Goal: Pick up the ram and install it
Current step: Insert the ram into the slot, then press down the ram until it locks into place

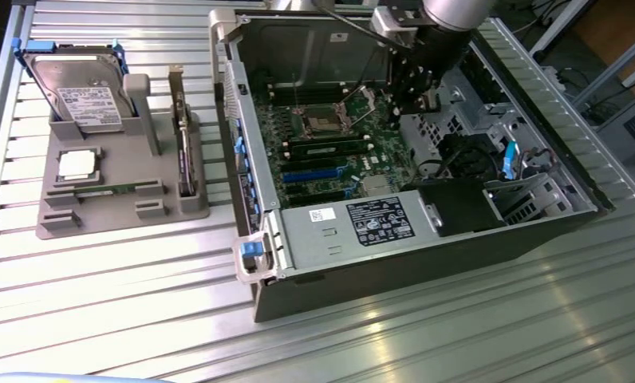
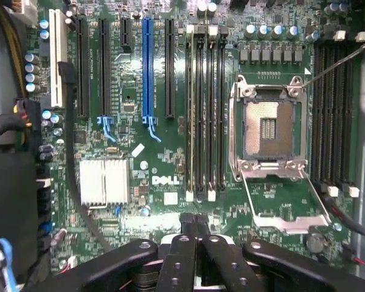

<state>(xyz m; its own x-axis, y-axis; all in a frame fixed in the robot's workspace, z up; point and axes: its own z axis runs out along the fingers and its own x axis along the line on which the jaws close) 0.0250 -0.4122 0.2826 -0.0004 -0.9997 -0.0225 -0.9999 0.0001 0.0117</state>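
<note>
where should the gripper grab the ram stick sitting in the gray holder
Likely the long upper edge of the ram, mid-length, from straight above: it seems to stand on edge in a slot of the gray holder, leaving only that thin edge free to pinch.

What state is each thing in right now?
gripper: shut, holding nothing.
ram: in a slot of the grey holder, not held.
processor socket: empty, contacts exposed.
computer case: side open.
processor chip: lying in the grey holder.
hard drive: standing in the holder.
</note>
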